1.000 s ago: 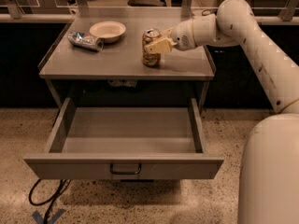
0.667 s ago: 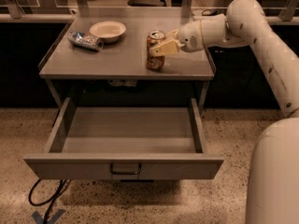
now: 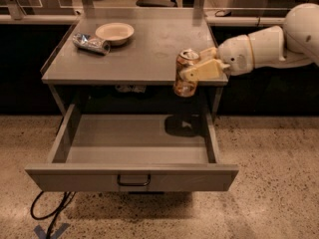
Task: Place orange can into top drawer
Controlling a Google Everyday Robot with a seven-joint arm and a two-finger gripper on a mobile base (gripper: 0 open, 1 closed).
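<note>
My gripper (image 3: 192,66) reaches in from the right and is shut on the orange can (image 3: 185,74), an orange-gold can with a silver top rim. It holds the can upright in the air, in front of the table's front edge and above the back right part of the top drawer (image 3: 130,178). The drawer is pulled fully open, a wide shallow grey tray with a flat front panel and a small dark handle. The can's shadow falls on the drawer floor. One cream finger (image 3: 202,71) crosses the can's front.
On the grey table top (image 3: 149,54) sit a crushed silver-blue can (image 3: 90,43) and a pale bowl (image 3: 114,32) at the back left. My white arm (image 3: 269,44) extends from the right. A black cable (image 3: 47,210) lies on the speckled floor under the drawer's left corner.
The gripper has lifted the orange can off the table top and carried it forward over the table's front edge, above the open drawer. The view has not shifted.
</note>
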